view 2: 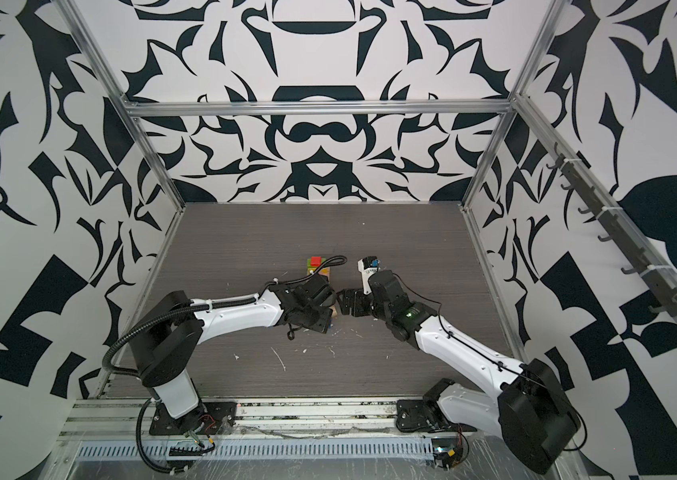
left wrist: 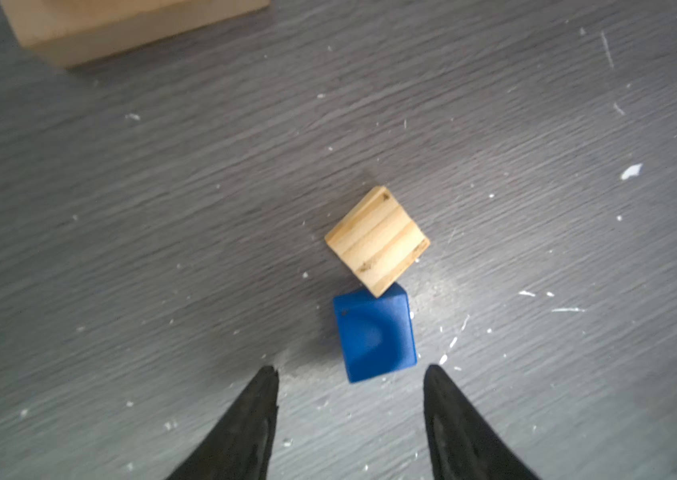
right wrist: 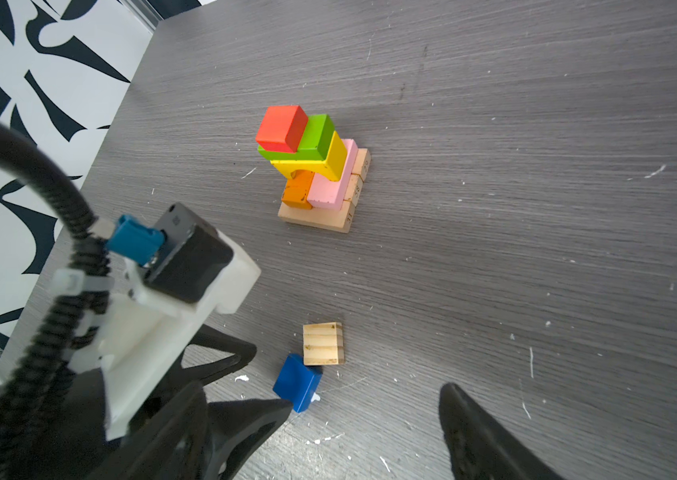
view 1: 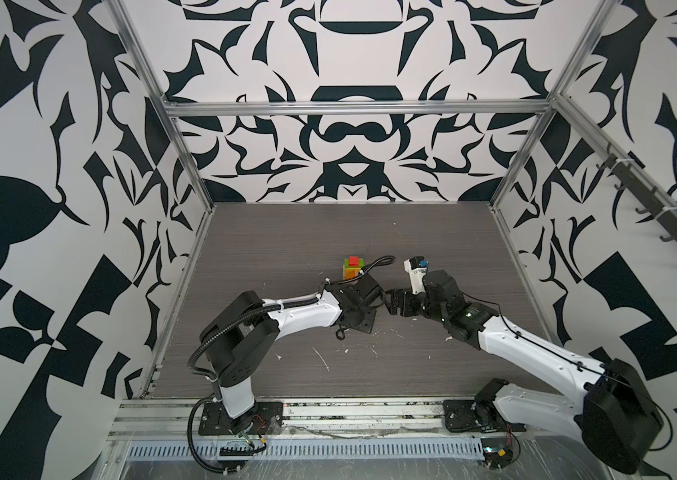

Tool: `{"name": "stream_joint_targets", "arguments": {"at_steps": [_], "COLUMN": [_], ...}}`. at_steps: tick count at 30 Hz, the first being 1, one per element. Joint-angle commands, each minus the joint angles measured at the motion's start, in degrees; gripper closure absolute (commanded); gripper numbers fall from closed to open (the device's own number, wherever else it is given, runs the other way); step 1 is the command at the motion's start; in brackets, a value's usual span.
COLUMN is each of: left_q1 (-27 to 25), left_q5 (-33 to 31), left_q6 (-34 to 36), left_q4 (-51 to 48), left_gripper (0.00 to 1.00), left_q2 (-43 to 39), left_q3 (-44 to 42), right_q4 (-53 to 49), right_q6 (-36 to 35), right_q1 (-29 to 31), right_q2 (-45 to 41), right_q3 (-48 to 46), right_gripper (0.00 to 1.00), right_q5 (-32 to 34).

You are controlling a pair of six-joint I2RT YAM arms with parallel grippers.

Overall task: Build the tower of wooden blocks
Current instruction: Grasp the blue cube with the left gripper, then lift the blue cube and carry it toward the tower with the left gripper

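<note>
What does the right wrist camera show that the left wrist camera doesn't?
Only the right wrist view shows the tower whole, with the red square on top. Only the left wrist view shows the left gripper head-on, its jaws apart just short of the blue square. Both show the blue square and the plain cube lying corner to corner on the table.

Grey wood-grain tabletop point(view 1: 328, 232), scuffed, flecked with white chips. Behind it and along both sides, white walls point(view 1: 353, 54) printed with bold black ornamental shapes. Above its far edge, an aluminium frame bar point(view 1: 353, 109). To its right, a rail of dark hooks point(view 1: 669, 220). Soft, even light.
</note>
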Motion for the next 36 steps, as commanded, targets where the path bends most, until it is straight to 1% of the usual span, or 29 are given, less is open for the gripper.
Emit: {"name": "stream_joint_targets", "arguments": {"at_steps": [1,10,14,18,26,30,33,36], "left_q1": [-0.48,-0.81,-1.06,-1.18,-1.18,-1.28,-1.24,-1.27], "left_q5": [-1.44,-1.85,-2.25,-3.93,-3.67,-3.65,-3.75,-3.92], "left_q6": [0.8,0.83,0.8,0.45,0.19,0.31,0.28,0.22], "left_q4": [0.24,-0.93,-1.1,-2.48,-2.37,-2.37,-2.46,-2.58], "left_gripper": [0.42,0.45,0.47,0.5,0.54,0.57,0.62,0.63], "left_q2": [1.44,4.5,5.42,6.11,6.85,7.12,7.05,6.94], "left_q3": [1.42,4.27,4.53,5.06,4.57,4.52,4.52,4.28], "right_q4": [1.21,-0.45,-1.38,-2.18,-1.97,-1.76,-1.74,-1.69], "right_q6": [-0.54,-0.89,-0.68,-0.71,-0.55,-0.44,-0.34,-0.2], "right_q1": [-0.15,-0.4,-0.5,-0.56,-0.63,-0.63,-0.67,-0.64], "right_q2": [-1.99,-3.65,-4.63,-5.17,-4.84,-4.3,-4.13,-3.96], "right_q3": [-0.58,-1.03,-1.34,-1.42,-1.55,-1.29,-1.25,-1.25], "right_gripper": [0.09,0.09,0.09,0.09,0.09,0.09,0.09,0.09], "right_q5": [0.14,1.22,2.78,3.25,3.28,3.12,3.16,3.09]}}
